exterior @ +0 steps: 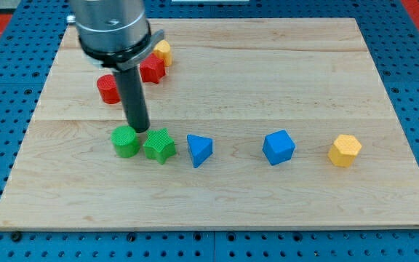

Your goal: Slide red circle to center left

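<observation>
I count eight small blocks on my wooden board (268, 65): two red, a circle (108, 89) and a star (152, 70); two green, a circle (126, 141) and a star (158, 145); two blue, a triangle (199, 150) and a cube (278, 148); two yellow, one hexagon (345, 151), one half hidden (164, 50).

Bright, even overhead light fills the view. The wooden board (282, 73) shows mild sheen toward twelve o'clock, no hard glare. Blocks cast short, soft shadows at their bases. Focus is fairly sharp; the arm housing (111, 29) at eleven o'clock looks slightly blurred.

wooden board (268, 80), eight coloured blocks, scattered
</observation>
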Action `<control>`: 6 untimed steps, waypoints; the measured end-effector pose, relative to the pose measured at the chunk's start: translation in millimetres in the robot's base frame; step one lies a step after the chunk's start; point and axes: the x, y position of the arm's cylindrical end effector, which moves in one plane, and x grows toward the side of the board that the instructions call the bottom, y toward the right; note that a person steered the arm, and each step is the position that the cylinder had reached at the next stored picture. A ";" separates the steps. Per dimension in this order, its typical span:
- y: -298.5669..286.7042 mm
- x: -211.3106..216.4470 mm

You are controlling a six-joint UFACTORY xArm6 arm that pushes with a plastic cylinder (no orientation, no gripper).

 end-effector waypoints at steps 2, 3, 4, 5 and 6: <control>2.2 -48.2; 28.1 -93.9; -70.1 -87.6; -75.9 -94.8; -108.6 -100.9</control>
